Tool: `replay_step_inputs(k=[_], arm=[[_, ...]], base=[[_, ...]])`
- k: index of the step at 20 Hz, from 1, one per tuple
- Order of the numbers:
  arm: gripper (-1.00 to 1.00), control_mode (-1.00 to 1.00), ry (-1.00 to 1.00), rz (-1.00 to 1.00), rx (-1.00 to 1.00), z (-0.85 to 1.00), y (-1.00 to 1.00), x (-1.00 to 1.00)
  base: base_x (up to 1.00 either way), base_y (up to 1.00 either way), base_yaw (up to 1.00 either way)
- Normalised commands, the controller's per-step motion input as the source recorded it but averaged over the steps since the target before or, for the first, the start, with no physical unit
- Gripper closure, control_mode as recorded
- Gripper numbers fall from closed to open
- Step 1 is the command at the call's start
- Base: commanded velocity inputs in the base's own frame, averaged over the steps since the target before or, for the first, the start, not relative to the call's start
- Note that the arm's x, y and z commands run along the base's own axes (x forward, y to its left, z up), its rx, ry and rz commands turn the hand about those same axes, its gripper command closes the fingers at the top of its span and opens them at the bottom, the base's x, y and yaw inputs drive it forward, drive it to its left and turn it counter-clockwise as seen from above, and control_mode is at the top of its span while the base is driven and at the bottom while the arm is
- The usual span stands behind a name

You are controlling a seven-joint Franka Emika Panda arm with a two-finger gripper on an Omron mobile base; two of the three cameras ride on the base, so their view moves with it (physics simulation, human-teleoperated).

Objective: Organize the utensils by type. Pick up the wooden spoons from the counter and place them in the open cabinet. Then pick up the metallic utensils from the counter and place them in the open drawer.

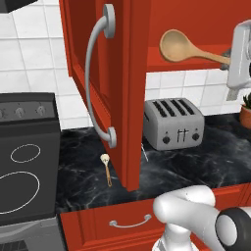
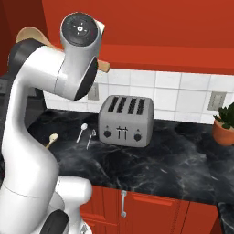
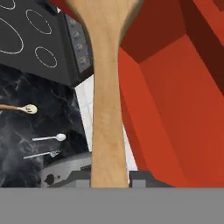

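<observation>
A large wooden spoon [image 1: 177, 46] is held high, and my gripper [image 1: 228, 62] is shut on its handle at the right edge of the left base view. Its bowl hangs in front of the open cabinet [image 1: 193, 19], just above the bottom shelf. The cabinet door [image 1: 105, 73] with its curved grey handle stands swung out to the left. In the hand view the spoon's handle [image 3: 107, 109] runs up between my fingertips [image 3: 141, 179]. On the counter [image 1: 196, 162] lie a small wooden spoon [image 1: 106, 165] [image 2: 52, 138] [image 3: 24, 108], a metal spoon [image 2: 82, 131] [image 3: 50, 138] and a thin metal utensil [image 2: 90, 138] [image 3: 43, 154].
A silver four-slot toaster [image 1: 174, 122] [image 2: 125, 121] stands at the back of the counter, right of the utensils. A black stove [image 1: 24, 162] lies to the left. A potted plant [image 2: 224, 125] sits far right. A red drawer front [image 1: 130, 223] with a grey handle runs below the counter edge.
</observation>
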Motion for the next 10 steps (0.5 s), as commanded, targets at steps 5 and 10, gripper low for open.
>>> replay_step_inputs(k=[5, 10], arm=[[1.0, -1.0, -0.37, 0.06, -0.04, 0.13, 0.08, 0.45], [1.0, -1.0, 0.01, 0.11, 0.0, 0.49, 0.0, 0.55]], base=[[0.0, 0.0, 0.0], [0.0, 0.0, 0.0]])
